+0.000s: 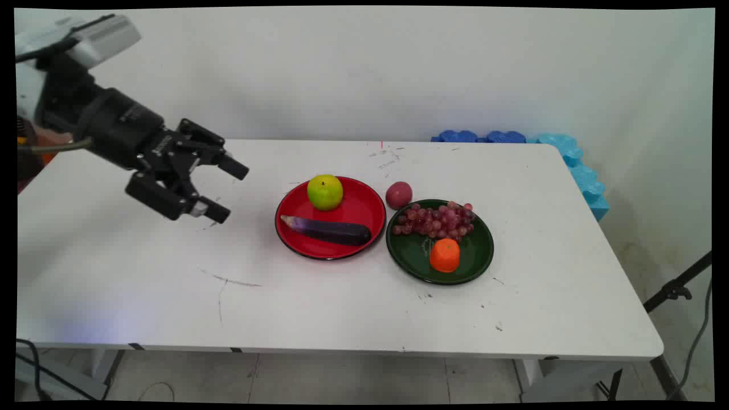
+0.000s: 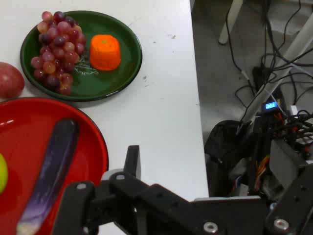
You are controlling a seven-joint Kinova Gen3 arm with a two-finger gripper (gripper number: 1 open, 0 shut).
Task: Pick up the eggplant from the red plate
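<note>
White table (image 1: 342,307), wide and scuffed, with a few dark scratch marks toward its near left. A white wall stands behind it.

Blue foam pieces (image 1: 569,156) run along the far right corner and down the right edge.

Gripper (image 1: 230,191) hangs above the table's left part, at about 9 o'clock from the plates, tilted and pointing right toward them. Fingers spread well apart, nothing between them. It stands well clear of every item; the red plate is nearest.

Red plate (image 1: 364,208), near the table's middle. Green plate (image 1: 478,250) just beside it at 3 o'clock, rims almost touching.

Purple eggplant (image 1: 330,230) lies across the red plate's near half, pale stem end to the left. Green apple (image 1: 325,192) sits at the plate's 12 o'clock edge.

Bunch of red grapes (image 1: 435,219) fills the green plate's far half, from 10 to 1 o'clock. Orange carrot piece (image 1: 445,255), stubby, stands upright at about 6 o'clock on that plate.

Small reddish fruit (image 1: 398,195) sits on the bare table between the two plates' far rims, at 11 o'clock from the green plate.
</note>
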